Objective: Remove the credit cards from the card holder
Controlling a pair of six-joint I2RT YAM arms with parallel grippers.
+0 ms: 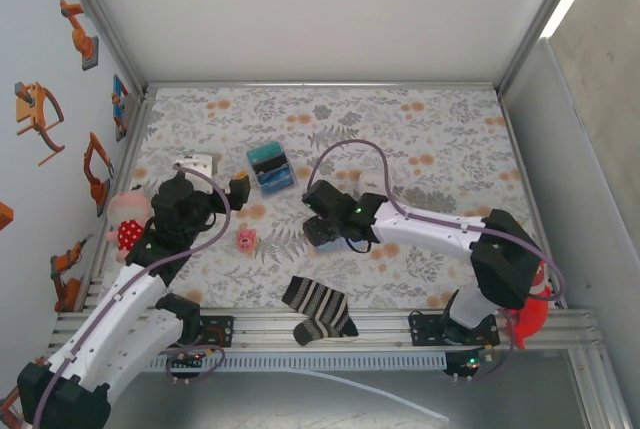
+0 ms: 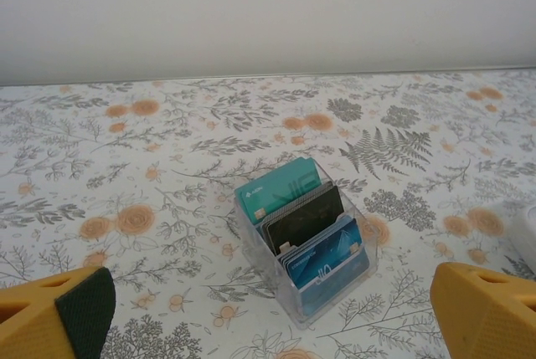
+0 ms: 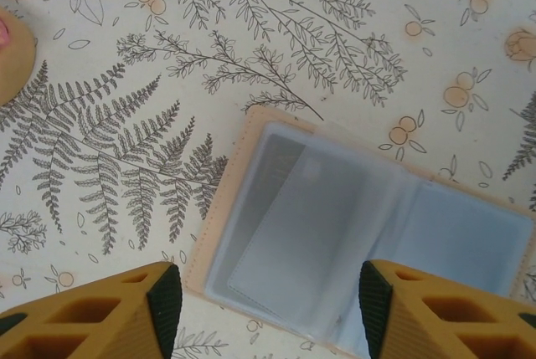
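On the floral worktop the card holder lies open, no credit card showing in its translucent sleeves. The right fingers hover half-open over it, the left fingers wide, both empty. Step judged: first extraction; next requires pinching a card's edge.

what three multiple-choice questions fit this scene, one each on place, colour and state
1. The striped sock lies: A) at the near edge of the table B) against the far wall C) on the left arm
2. The card holder has inner panels that are: A) red B) black C) blue-grey
3. The card holder is: A) folded shut B) lying open C) standing on edge
Answers: 1 A, seen from above at that edge; 2 C, pale blue-grey inside a tan border; 3 B, both halves lie flat.
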